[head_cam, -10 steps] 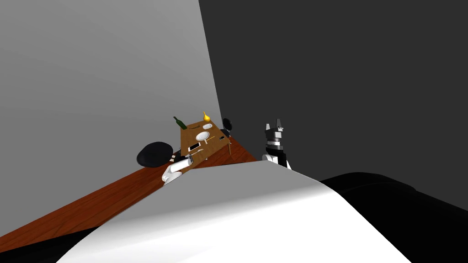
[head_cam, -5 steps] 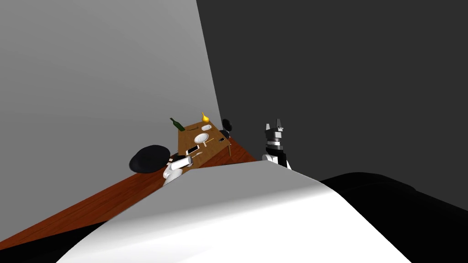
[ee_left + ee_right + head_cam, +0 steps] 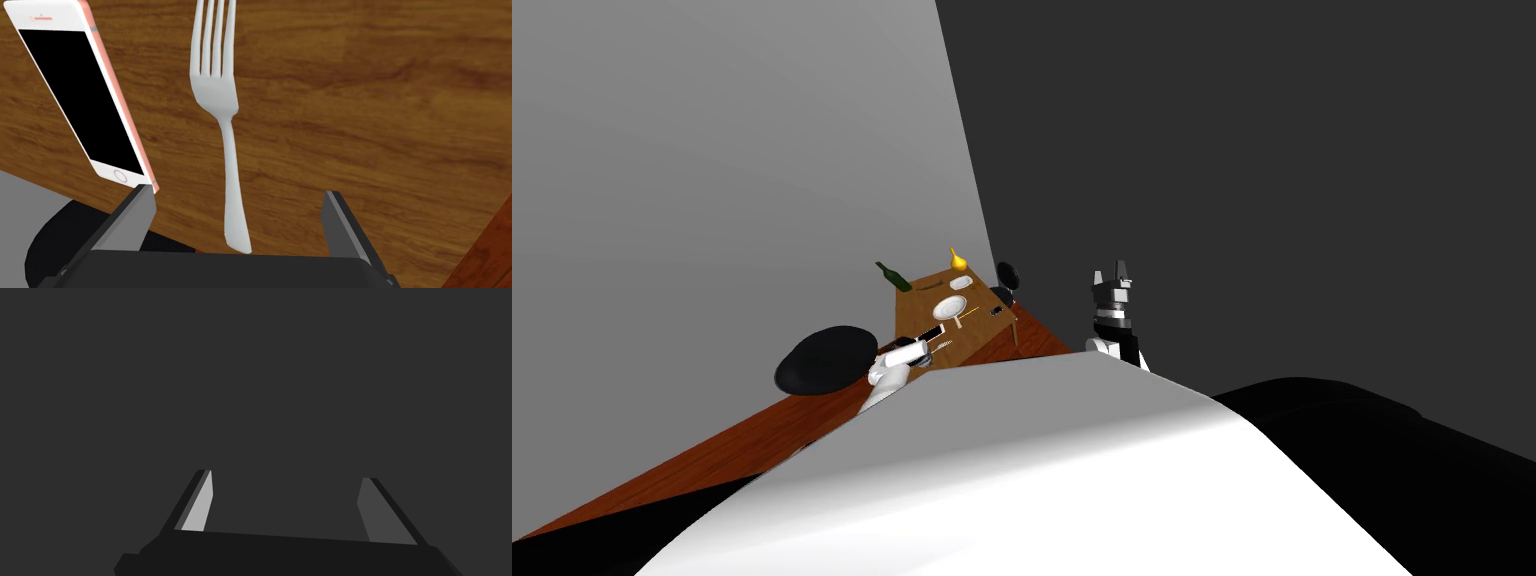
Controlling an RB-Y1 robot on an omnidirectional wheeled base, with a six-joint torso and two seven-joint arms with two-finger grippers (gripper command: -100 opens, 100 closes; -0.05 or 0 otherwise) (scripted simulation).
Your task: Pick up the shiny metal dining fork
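In your left wrist view, the fork (image 3: 227, 150) lies flat on the wooden table (image 3: 375, 100). Its long axis runs straight away from the left gripper (image 3: 237, 192), tines at the far end. The handle end sits between the spread fingers and touches neither. A phone (image 3: 85, 100) lies just beside it. In the head view, your right gripper (image 3: 1116, 272) is raised, well apart from the table. Its wrist view shows the fingers (image 3: 200, 508) standing apart.
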